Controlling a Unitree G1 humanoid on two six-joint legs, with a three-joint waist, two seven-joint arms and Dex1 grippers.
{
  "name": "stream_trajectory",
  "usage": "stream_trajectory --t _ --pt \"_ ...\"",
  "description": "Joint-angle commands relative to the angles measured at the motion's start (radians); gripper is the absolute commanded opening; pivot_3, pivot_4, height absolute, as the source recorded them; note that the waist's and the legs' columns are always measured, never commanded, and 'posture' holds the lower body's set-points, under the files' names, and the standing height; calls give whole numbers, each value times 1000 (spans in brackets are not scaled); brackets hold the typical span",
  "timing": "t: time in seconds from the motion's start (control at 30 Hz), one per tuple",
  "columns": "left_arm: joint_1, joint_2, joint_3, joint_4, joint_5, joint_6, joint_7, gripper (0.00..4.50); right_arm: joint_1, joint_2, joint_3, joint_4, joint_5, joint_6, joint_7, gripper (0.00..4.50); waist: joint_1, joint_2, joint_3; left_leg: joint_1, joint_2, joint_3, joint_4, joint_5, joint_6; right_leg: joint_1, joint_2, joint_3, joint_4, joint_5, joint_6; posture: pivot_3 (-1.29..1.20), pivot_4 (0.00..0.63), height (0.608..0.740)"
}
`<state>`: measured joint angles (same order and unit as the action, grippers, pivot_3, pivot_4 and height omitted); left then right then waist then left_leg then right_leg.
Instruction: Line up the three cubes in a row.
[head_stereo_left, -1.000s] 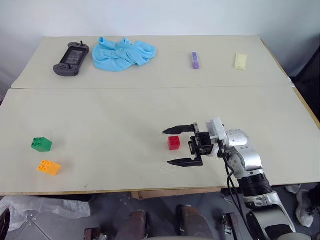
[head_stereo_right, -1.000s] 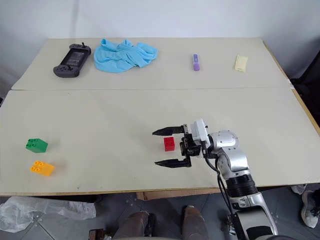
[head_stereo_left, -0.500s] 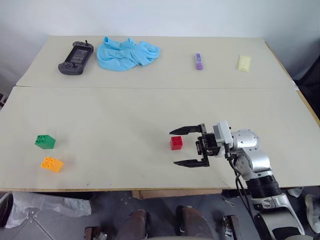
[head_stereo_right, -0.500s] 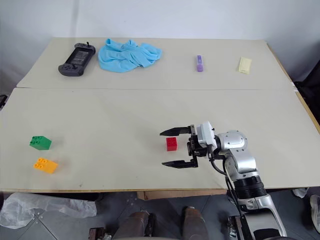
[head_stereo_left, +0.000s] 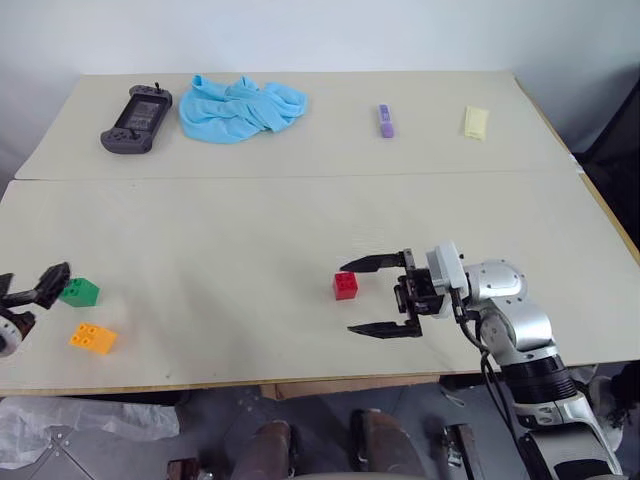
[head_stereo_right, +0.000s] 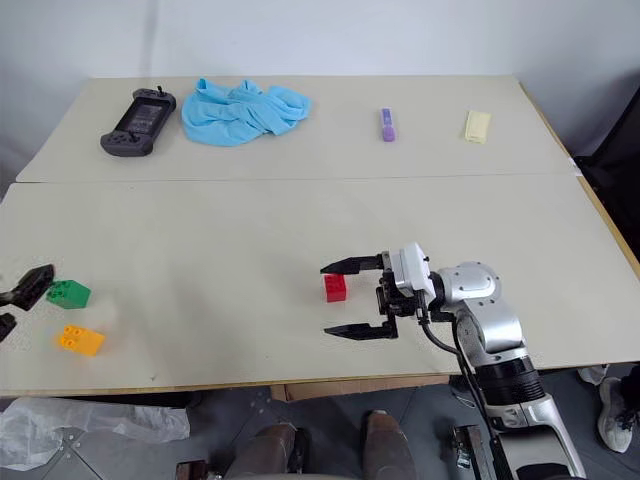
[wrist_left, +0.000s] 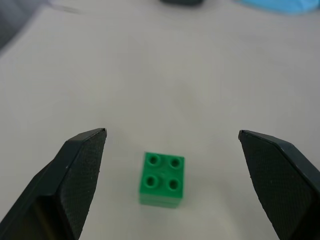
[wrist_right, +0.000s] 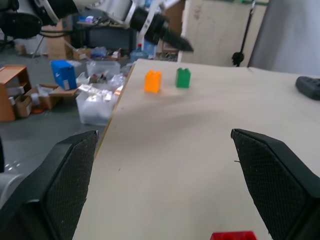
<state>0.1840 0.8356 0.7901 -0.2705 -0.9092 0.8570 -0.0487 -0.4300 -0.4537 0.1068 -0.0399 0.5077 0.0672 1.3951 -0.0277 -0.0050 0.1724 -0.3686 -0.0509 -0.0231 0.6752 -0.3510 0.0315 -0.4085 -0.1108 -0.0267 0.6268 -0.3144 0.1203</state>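
The red cube (head_stereo_left: 345, 285) stands near the table's middle front, below the open fingertips of my right gripper (head_stereo_left: 347, 298), which points left and does not touch it. At the far left the green cube (head_stereo_left: 80, 292) sits with the orange-yellow cube (head_stereo_left: 93, 338) just in front of it. My left gripper (wrist_left: 172, 132) hangs open at the table's left edge, and in the left wrist view the green cube (wrist_left: 161, 179) lies between its spread fingers, untouched. The right wrist view shows the orange-yellow cube (wrist_right: 152, 81) and the green cube (wrist_right: 183, 77) far off, with the red cube (wrist_right: 233, 235) close by.
On the far half of the table lie a dark game controller (head_stereo_left: 131, 118), a crumpled blue cloth (head_stereo_left: 240, 105), a purple marker (head_stereo_left: 385, 120) and a pale yellow flat piece (head_stereo_left: 474, 122). A seam (head_stereo_left: 300, 177) crosses the table. Its front edge (head_stereo_left: 300, 380) runs close to the cubes.
My left gripper has come into view at the table's left edge, next to the green cube. The right gripper has drawn back a little to the right, and all three cubes have stayed put; the picture has shifted slightly.
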Motion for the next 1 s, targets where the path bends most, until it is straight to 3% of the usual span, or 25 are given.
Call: stream_trajectory --t 0.03,0.4,0.5,0.77,0.93,1.0 --pt "-39 40 -34 34 42 64 -10 4500 -10 19 -26 -49 36 18 -54 4454 0 0 0 0 0 0 0 0 0 0 0 0 0 0 0 0 150 740" --pt "-88 64 -102 100 156 131 -105 4500 12 24 -9 -98 34 24 -99 4454 3 0 0 0 0 0 1 0 -1 -1 0 0 1 0 0 0 150 740" --pt "-107 73 -122 146 204 108 -140 3892 23 19 -8 -112 37 30 -105 4500 3 0 0 -1 0 0 1 0 -1 0 0 0 1 0 0 0 150 740" --pt "-171 57 -99 187 256 70 -217 1479 31 15 -12 -131 37 39 -126 4500 3 0 0 -1 0 0 2 0 -1 -1 0 -1 1 0 0 0 150 740" --pt "-155 73 -54 191 271 -114 -410 1479 39 8 -17 -130 35 35 -131 4500 3 0 0 -1 0 0 2 0 -1 -1 0 -1 1 0 0 0 150 740" --pt "-152 83 -31 165 255 -273 -605 1479 30 4 -34 -118 30 33 -148 4500 2 0 0 -1 0 0 2 0 -1 -1 0 -1 1 0 0 0 150 740"
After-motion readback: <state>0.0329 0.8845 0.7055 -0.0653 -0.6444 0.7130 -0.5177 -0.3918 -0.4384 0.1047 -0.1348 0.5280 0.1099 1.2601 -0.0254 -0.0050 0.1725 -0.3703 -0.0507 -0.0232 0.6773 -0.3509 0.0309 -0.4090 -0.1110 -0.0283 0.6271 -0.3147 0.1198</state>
